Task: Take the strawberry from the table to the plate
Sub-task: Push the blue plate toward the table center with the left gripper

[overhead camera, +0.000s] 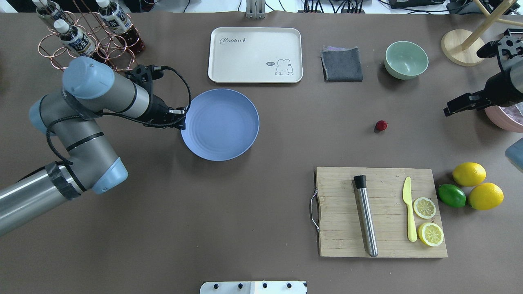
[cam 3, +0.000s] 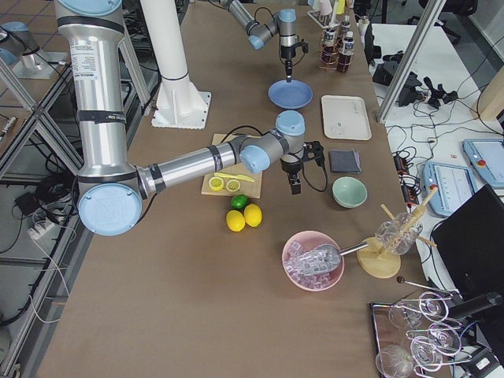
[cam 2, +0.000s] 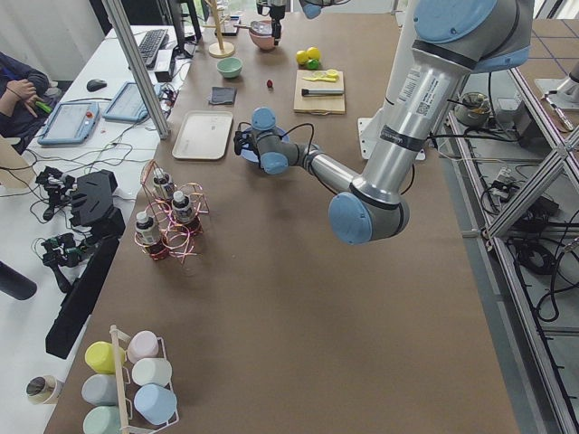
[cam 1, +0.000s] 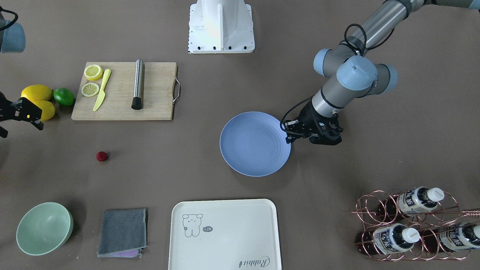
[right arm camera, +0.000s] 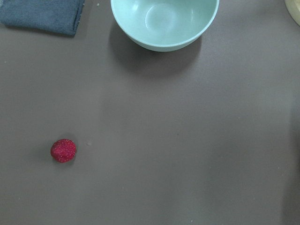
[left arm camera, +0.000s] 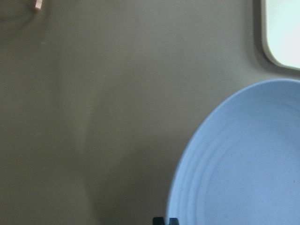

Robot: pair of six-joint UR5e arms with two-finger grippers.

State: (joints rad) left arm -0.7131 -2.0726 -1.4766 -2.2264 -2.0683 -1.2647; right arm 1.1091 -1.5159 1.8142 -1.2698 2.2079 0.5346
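Observation:
The strawberry [overhead camera: 381, 125], tiny and dark red, lies alone on the brown table [overhead camera: 286, 183], also low on the left in the right wrist view [right arm camera: 63, 150]. The round blue plate [overhead camera: 220, 124] sits empty well to its left. My left gripper [overhead camera: 182, 123] hangs at the plate's left rim; its fingertips [left arm camera: 165, 220] show close together, shut on the rim. My right gripper [cam 1: 20, 129] hovers beyond the strawberry on the robot's right side, by the lemons. Its fingers are spread open and empty.
A wooden cutting board [overhead camera: 380, 212] holds a metal muddler, a yellow knife and lemon slices, with two lemons and a lime [overhead camera: 451, 195] beside it. A green bowl [overhead camera: 406, 59], grey cloth [overhead camera: 342, 64], cream tray [overhead camera: 255, 55] and bottle rack [overhead camera: 81, 36] line the far edge.

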